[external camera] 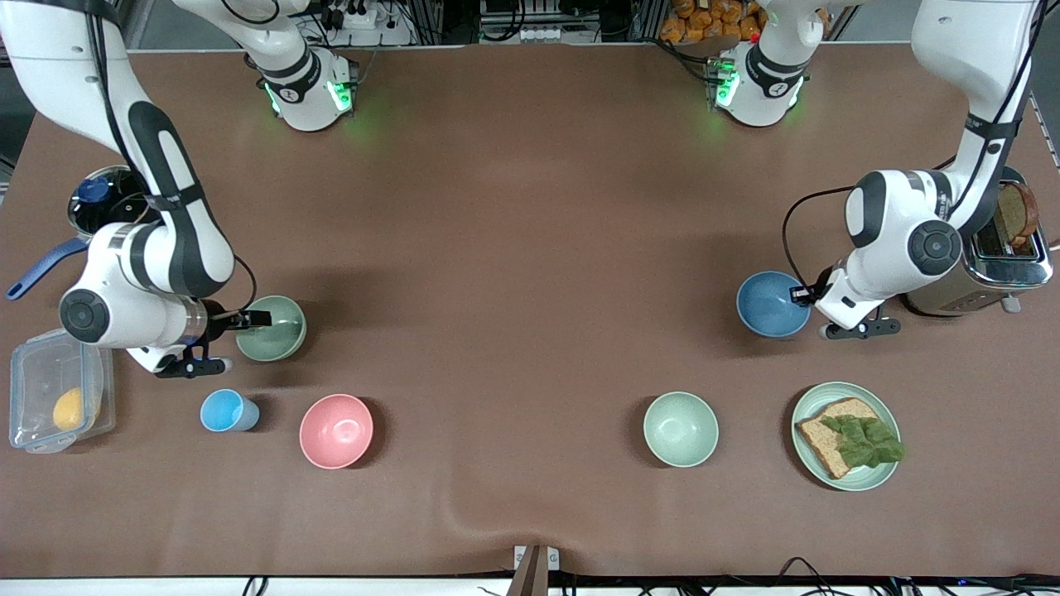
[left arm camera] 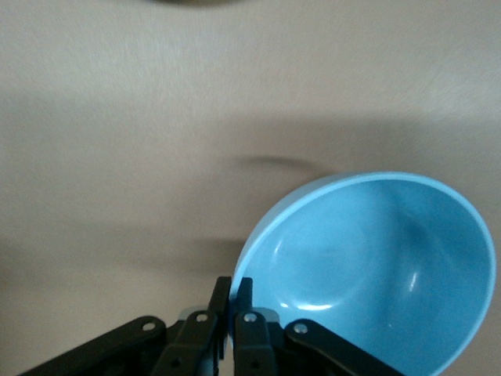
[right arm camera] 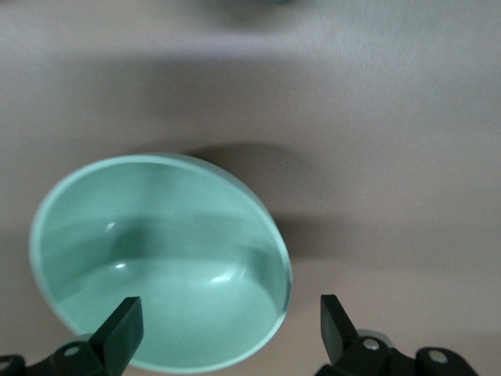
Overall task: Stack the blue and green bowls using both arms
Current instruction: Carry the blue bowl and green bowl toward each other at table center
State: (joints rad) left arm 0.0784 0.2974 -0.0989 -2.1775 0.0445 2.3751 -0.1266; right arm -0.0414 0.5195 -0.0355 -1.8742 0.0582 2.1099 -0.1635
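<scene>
Front view, read from the right arm's end of the table toward the left arm's end. We see a clear plastic box (external camera: 58, 389) holding something yellow, with a dark pot (external camera: 108, 199) farther from the camera. Our right gripper (external camera: 248, 318) sits low at the green bowl (external camera: 272, 329). In the right wrist view its fingers (right arm camera: 121, 329) stand wide apart, one inside the bowl (right arm camera: 160, 262) and one outside, so the rim lies between them but is not yet clamped. We judge it is lined up for a rim pinch.

Nearer the camera stand a small light-blue cup (external camera: 225, 410) and a pink bowl (external camera: 336, 430). Toward the other end of the table, a paler mint bowl (external camera: 681, 429) sits alone. These play no part in the stacking.

Next comes the blue bowl (external camera: 772, 305), resting on the brown table (external camera: 530, 207). Our left gripper (external camera: 805, 293) is at the bowl's rim. In the left wrist view its fingers (left arm camera: 244, 301) are nearly together on the rim of the bowl (left arm camera: 376, 266), holding the thin wall. A rim grip suits lifting one bowl into another.

Last, a green plate (external camera: 845, 434) carries bread with lettuce, and a chrome toaster (external camera: 998, 257) holds a slice. We can read no writing or brand anywhere.
</scene>
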